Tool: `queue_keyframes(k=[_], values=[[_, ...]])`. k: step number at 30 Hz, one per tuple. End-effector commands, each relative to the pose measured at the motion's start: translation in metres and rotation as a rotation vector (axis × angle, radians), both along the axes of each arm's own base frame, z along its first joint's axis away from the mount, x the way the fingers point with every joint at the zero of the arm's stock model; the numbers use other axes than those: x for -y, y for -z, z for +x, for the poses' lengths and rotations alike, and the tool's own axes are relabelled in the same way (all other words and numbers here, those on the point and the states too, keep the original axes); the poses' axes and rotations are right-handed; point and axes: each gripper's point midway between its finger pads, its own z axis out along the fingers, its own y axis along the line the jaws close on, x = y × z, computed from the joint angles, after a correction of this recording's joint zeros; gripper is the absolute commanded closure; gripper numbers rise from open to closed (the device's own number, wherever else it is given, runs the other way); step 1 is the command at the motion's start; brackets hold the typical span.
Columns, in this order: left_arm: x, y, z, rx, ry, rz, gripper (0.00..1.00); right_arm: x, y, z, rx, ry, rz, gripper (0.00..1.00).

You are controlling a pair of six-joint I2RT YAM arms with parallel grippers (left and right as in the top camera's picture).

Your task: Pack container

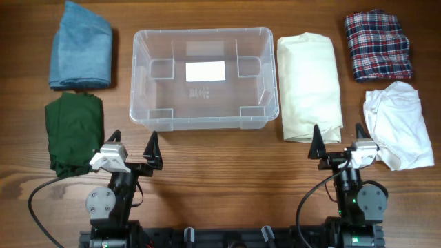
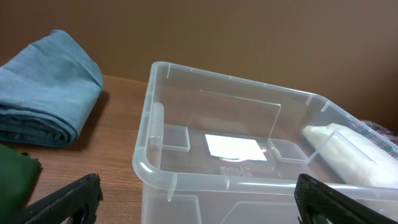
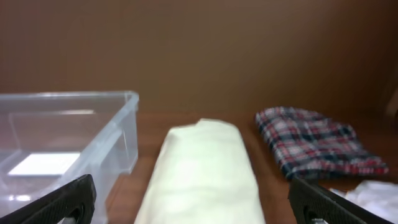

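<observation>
The clear plastic container (image 1: 204,77) stands empty at the table's middle back, with a white label on its base; it also shows in the left wrist view (image 2: 249,180) and the right wrist view (image 3: 62,143). My left gripper (image 1: 133,147) is open and empty, just in front of the container's front left corner. My right gripper (image 1: 339,141) is open and empty, at the near end of a folded cream cloth (image 1: 308,86), which the right wrist view (image 3: 202,174) shows between the fingers' line.
A folded blue cloth (image 1: 81,45) lies back left and a dark green cloth (image 1: 72,133) front left. A plaid cloth (image 1: 377,45) lies back right and a crumpled white cloth (image 1: 400,124) right of the right gripper.
</observation>
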Motion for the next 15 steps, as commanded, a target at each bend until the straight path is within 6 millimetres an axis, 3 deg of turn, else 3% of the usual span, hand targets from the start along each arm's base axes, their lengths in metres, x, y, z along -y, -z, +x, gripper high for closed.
queue_keyframes(k=[1, 5, 10, 15], values=[[-0.003, 0.003, 0.0, -0.004, -0.016, -0.004, 0.0, 0.001, -0.007, 0.0, 0.029, 0.003, -0.021, 0.0], [-0.003, 0.003, 0.0, -0.004, -0.016, -0.004, 0.0, -0.009, -0.039, -0.006, 0.12, -0.055, -0.016, 0.0], [-0.003, 0.003, 0.0, -0.004, -0.016, -0.004, 0.0, -0.017, -0.076, -0.009, 0.104, -0.101, -0.009, 0.0], [-0.003, 0.003, 0.0, -0.004, -0.016, -0.004, 0.0, -0.015, -0.113, 0.015, -0.056, -0.099, 0.002, 0.0]])
